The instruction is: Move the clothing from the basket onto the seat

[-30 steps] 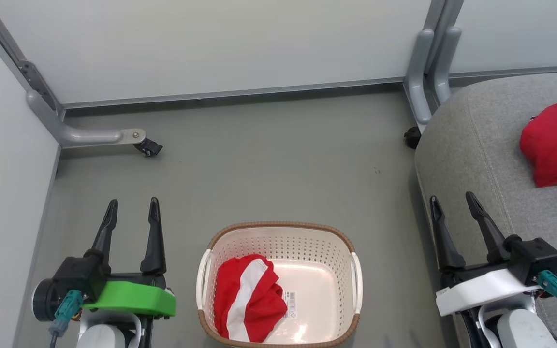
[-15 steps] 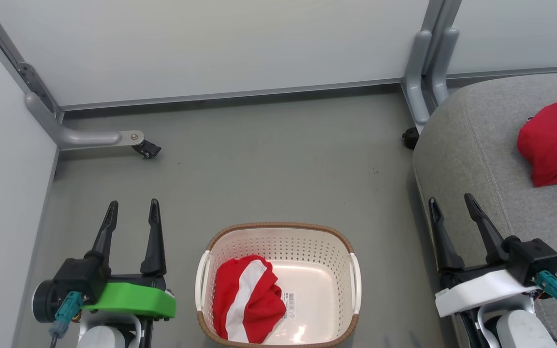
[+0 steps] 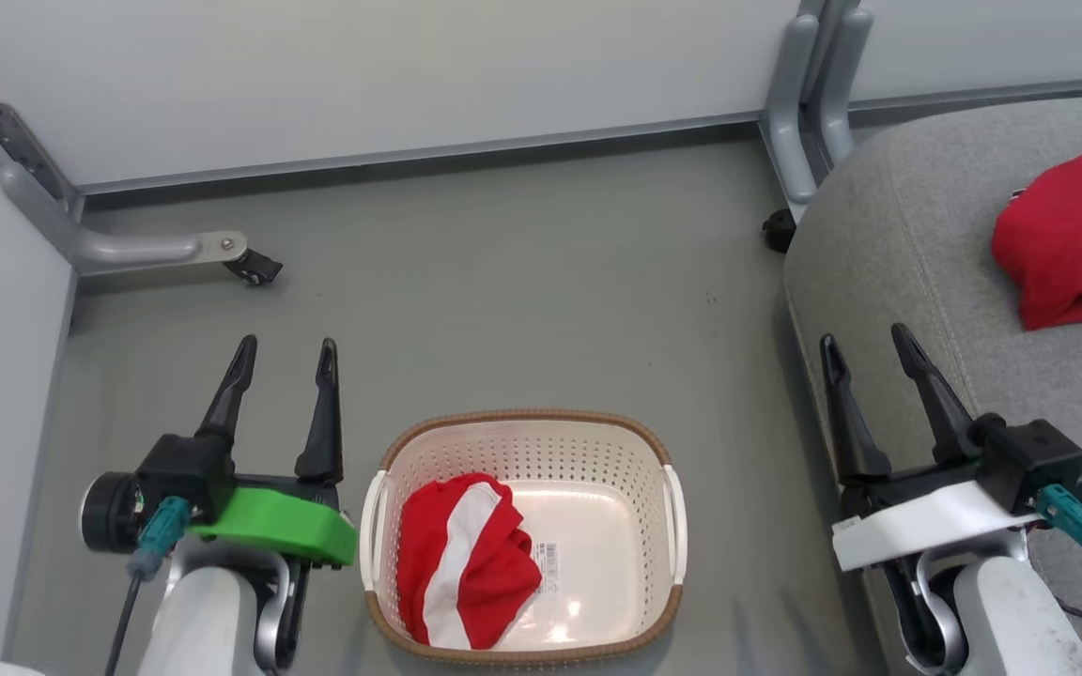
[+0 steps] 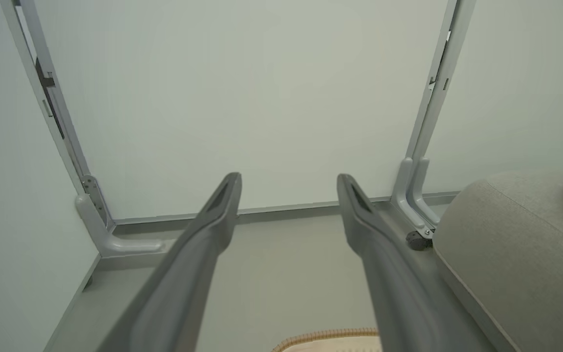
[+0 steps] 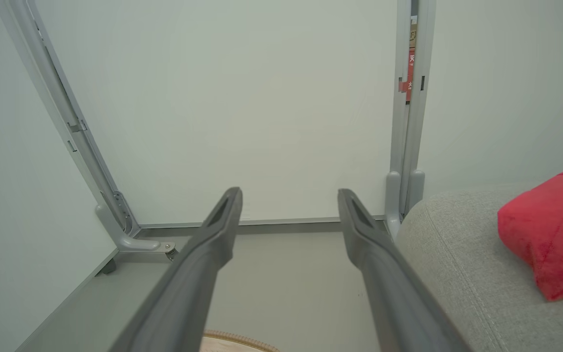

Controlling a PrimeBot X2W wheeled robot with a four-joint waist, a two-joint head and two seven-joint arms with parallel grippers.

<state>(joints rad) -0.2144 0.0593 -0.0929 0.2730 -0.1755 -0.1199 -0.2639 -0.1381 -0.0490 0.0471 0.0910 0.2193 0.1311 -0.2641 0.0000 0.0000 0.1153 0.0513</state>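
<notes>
A red garment with a white stripe (image 3: pixel 461 563) lies crumpled in the left half of the cream basket (image 3: pixel 597 441), which stands on the floor between my arms. A second red garment (image 3: pixel 1067 235) rests on the grey seat (image 3: pixel 898 235) at the right; it also shows in the right wrist view (image 5: pixel 550 230). My left gripper (image 3: pixel 285 345) hangs open just left of the basket, empty. My right gripper (image 3: pixel 865 336) stands open over the seat's left edge, nothing between its fingers. The seat (image 4: pixel 516 234) appears at the right of the left wrist view.
Pale partition walls close off the back and left. A grey metal foot with a black caster (image 3: pixel 255 268) juts onto the floor at the back left; another post and caster (image 3: pixel 779 230) stand by the seat's far corner. Grey floor (image 3: pixel 522 291) lies beyond the basket.
The whole head view has shifted, so the camera moved. Both grippers now sit a little higher in it, the left also further right. The garments lie as before and both grippers stay open.
</notes>
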